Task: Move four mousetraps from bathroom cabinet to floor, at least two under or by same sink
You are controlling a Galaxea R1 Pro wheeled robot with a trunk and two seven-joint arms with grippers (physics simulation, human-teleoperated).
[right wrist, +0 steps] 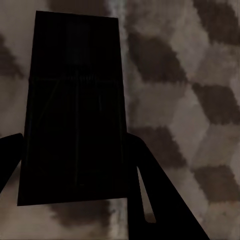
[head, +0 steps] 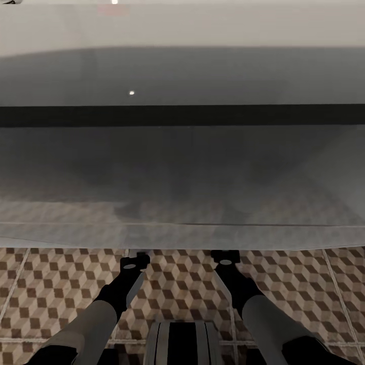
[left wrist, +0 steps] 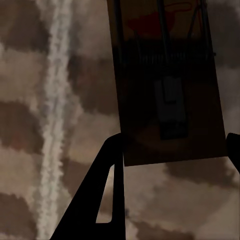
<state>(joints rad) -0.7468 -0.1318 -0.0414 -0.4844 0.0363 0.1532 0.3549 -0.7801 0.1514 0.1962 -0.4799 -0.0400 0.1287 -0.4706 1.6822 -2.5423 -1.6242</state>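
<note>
Evidently this is the placing step. Each end effector, left (left wrist: 172, 150) and right (right wrist: 75, 165), is closed on a mousetrap (left wrist: 167, 85), the right one's (right wrist: 72, 107) in deep shadow. Both boards run lengthwise out from between the fingers, over the bathroom floor (head: 182, 284). Ahead stands the white sink (head: 182, 167); next, I judge, comes lowering and releasing beneath it.

The sink (head: 182, 152) spans the view ahead, above the bathroom floor (head: 50, 284). Both arms reach forward beneath its front edge. Between each gripper's fingers sits a mousetrap: left (left wrist: 170, 85), right (right wrist: 75, 110).
</note>
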